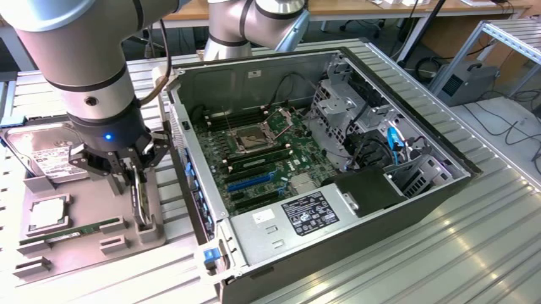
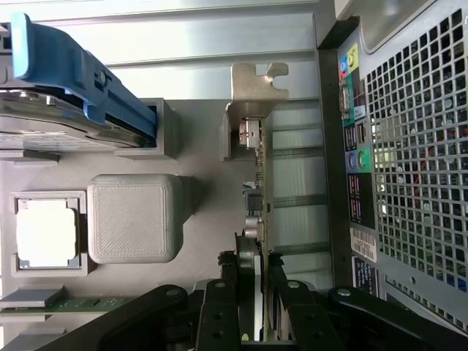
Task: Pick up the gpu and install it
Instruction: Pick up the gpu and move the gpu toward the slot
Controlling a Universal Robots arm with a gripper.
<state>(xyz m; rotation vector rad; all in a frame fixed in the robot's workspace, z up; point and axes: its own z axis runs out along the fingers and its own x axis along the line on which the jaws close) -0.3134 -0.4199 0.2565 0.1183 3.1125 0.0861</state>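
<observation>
Found the gpu (image 1: 141, 206) standing upright on its long edge in a slot of the grey holder (image 1: 80, 253), at the exterior view's left, outside the open computer case (image 2: 417, 146) and just beside its perforated rear wall. Seen edge-on from above as a thin dark board, straight, with small components studding one face. Ended in a silver metal bracket (image 2: 252, 99) with a notched, bent tab and a port right behind it. Clamped at the opposite end by the gripper (image 2: 256, 322), lower edge seated in the slot.
</observation>
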